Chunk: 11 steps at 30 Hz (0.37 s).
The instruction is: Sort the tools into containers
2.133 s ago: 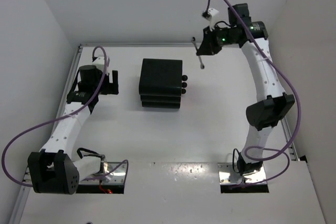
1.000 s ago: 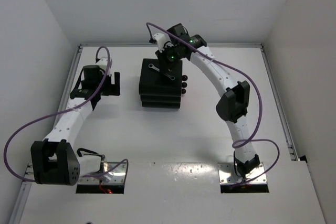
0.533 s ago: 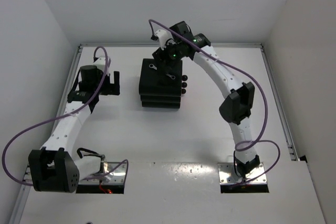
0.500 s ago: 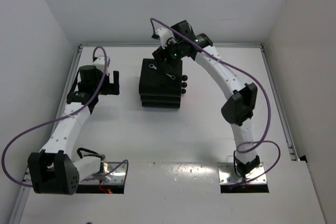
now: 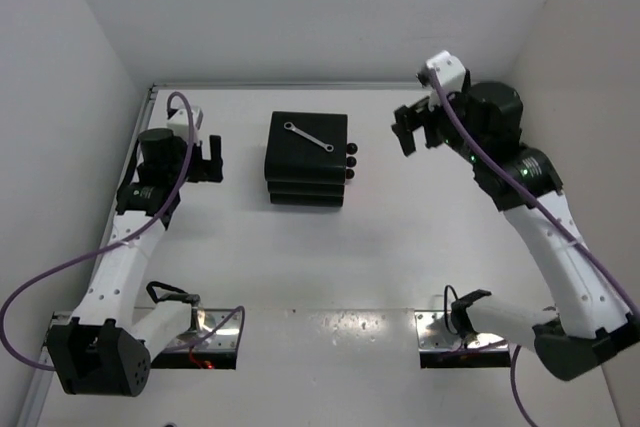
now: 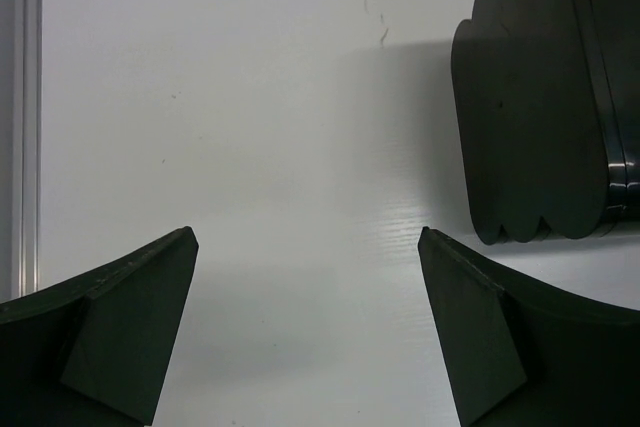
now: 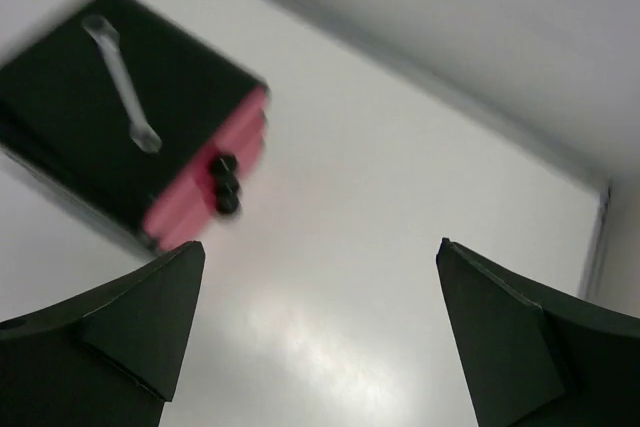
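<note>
A slim silver wrench [image 5: 307, 136] [image 7: 122, 82] lies flat on top of the black drawer unit [image 5: 300, 172] [image 7: 60, 107], the containers, whose three pink drawers [image 7: 205, 192] with round black knobs [image 5: 351, 160] [image 7: 226, 190] are pushed in. My right gripper [image 5: 418, 130] [image 7: 315, 257] hangs open and empty, right of the unit and well apart from it. Left of the unit, my left gripper [image 5: 209, 159] [image 6: 305, 242] is open too, over bare table, with the unit's side [image 6: 530, 107] at the upper right of its view. No other tools show.
The white table [image 5: 400, 237] is bounded by a metal rail [image 5: 525, 187] on the right, another [image 6: 25, 117] on the left, and white walls behind. Both arm bases [image 5: 190, 332] sit at the near edge.
My right gripper let go of the wrench on top of the drawer unit, opened, and swung away to the right. The left arm barely moved.
</note>
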Motion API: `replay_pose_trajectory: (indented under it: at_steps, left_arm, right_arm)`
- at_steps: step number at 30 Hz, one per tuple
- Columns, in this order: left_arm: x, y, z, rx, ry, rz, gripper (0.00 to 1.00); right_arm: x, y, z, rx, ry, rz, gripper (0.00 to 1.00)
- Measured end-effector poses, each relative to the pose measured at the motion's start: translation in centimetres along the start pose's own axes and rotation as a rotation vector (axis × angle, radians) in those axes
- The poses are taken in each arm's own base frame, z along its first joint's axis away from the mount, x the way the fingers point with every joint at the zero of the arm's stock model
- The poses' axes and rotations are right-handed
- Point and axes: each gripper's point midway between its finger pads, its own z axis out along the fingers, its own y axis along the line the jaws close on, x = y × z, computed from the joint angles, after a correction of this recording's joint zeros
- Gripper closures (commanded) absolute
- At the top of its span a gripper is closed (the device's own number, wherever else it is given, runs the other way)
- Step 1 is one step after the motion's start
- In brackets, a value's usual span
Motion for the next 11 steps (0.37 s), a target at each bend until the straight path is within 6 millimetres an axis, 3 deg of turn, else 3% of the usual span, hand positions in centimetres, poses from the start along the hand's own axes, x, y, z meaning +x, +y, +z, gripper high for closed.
replay_pose_trajectory:
  at_steps: [3, 6, 8, 9, 11]
  left_arm:
    - [0.3, 0.0, -0.4, -0.001, -0.005, 0.009, 0.00]
    - [1.1, 0.1, -0.6, -0.007, 0.005, 0.020, 0.00]
    - [1.9, 0.3, -0.5, -0.015, 0.022, 0.023, 0.00]
    - [2.3, 0.3, -0.4, -0.018, 0.031, 0.026, 0.00]
    - [3.2, 0.5, -0.3, -0.024, 0.049, 0.039, 0.00]
  right_arm:
    - [8.0, -1.9, -0.7, 0.098, 0.155, 0.033, 0.01]
    - [16.6, -1.8, -0.9, 0.118, 0.335, 0.077, 0.01]
    - [21.4, -1.1, -1.6, 0.113, 0.446, 0.112, 0.01]
    - [23.0, -0.9, -2.0, 0.110, 0.486, 0.134, 0.01]
    - [24.3, -1.2, -2.6, 0.112, 0.512, 0.183, 0.01]
